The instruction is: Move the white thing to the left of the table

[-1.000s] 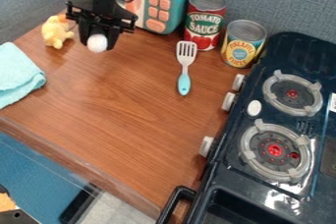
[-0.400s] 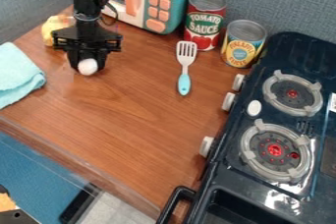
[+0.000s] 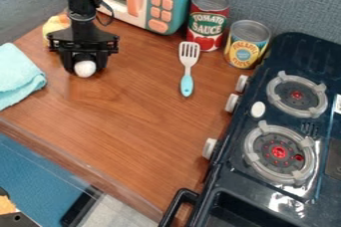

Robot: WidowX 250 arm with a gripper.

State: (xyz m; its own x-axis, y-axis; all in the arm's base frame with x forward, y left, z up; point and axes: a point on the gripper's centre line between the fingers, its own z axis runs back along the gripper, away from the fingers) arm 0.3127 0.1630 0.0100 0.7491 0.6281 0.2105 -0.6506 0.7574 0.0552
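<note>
Shifting toward 7 o'clock since the earlier frame, the claw [image 3: 85,65] is carrying the white thing [image 3: 85,69] with it. Both are now hanging at the table's 10 o'clock side, and the claw is clasping the white thing between its fingertips; whether the thing is touching the table [image 3: 133,121], I cannot tell. Toward 11 o'clock from it, a yellow toy [image 3: 53,27] is sitting partly behind the claw. At 9 o'clock, a light blue cloth [image 3: 20,76] is lying near. Toward 1 o'clock, a teal toy microwave [image 3: 183,2] is standing with its coral buttons facing out. At 3 o'clock, a slotted spatula [image 3: 187,84] is lying with its blue handle pointing to 6 o'clock. Toward 2 o'clock, a red can [image 3: 208,24] is showing pale lettering on a green patch above pictured tomatoes. Just beside it, a yellow can [image 3: 248,47] is wearing a label with lettering on a round blue patch. Toward 4 o'clock, a dark toy stove [image 3: 293,54] is showing two burners with red centers.
</note>
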